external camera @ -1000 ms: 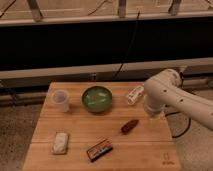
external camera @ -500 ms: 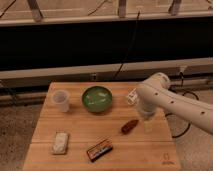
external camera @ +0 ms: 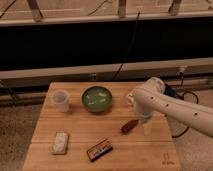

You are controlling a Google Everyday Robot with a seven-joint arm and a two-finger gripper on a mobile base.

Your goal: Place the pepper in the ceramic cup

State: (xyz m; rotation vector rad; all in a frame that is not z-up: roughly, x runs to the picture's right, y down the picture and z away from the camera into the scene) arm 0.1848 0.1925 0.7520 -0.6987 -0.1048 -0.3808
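Note:
The pepper [external camera: 129, 126], a small dark red-brown piece, lies on the wooden table [external camera: 80, 130] right of centre. The ceramic cup [external camera: 60, 100], pale and without a handle, stands upright at the table's back left and is apart from everything else. My white arm comes in from the right, its bulky joint above the table's back right. The gripper [external camera: 146, 131] hangs down just right of the pepper, close to it, open, and holding nothing.
A wide green bowl [external camera: 97, 98] sits at the back centre between the cup and my arm. A whitish packet [external camera: 60, 142] and a flat dark packet with orange print [external camera: 99, 150] lie near the front edge. Cables run behind the table.
My arm has swung left over the back right of the table and now covers the white bottle. The gripper has come down beside the pepper. The pepper, cup and bowl have not moved.

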